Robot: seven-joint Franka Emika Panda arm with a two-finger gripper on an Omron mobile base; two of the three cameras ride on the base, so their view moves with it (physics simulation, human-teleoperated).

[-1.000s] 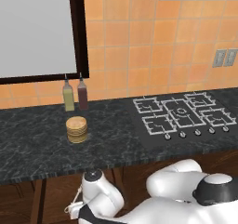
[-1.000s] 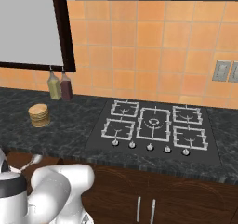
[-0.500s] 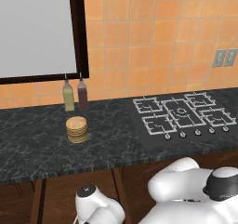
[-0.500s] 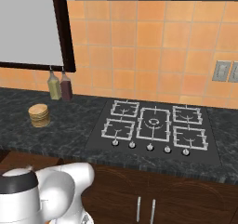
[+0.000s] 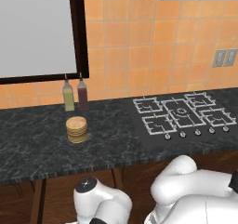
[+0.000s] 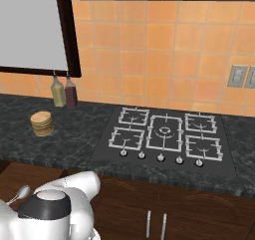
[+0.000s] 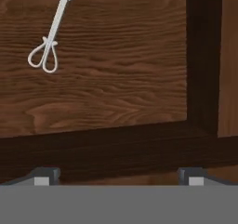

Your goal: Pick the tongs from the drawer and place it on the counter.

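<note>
In the hand view the slim silver tongs (image 7: 50,37) lie on the flat brown bottom of the drawer (image 7: 116,79), toward the picture's upper left, looped ends nearest me. My gripper (image 7: 117,179) is open above the drawer's dark wooden side, its two fingertips (image 7: 44,176) wide apart with nothing between them, well short of the tongs. In the right base view one silver end of the tongs (image 6: 21,193) peeks out beside the white arm, low on the left. The black marble-look counter (image 5: 116,146) (image 6: 84,137) runs above the drawer.
A stack of tan discs (image 5: 76,129) (image 6: 42,123) and two bottles (image 5: 74,95) (image 6: 63,92) stand on the counter's left part. The black gas hob (image 5: 181,116) (image 6: 164,134) is to the right. Dark cabinet fronts (image 6: 159,209) are below it.
The arm has kept shifting low in front of the counter, its elbow and wrist changing place over the drawer. Counter, discs, bottles and hob have stayed put.
</note>
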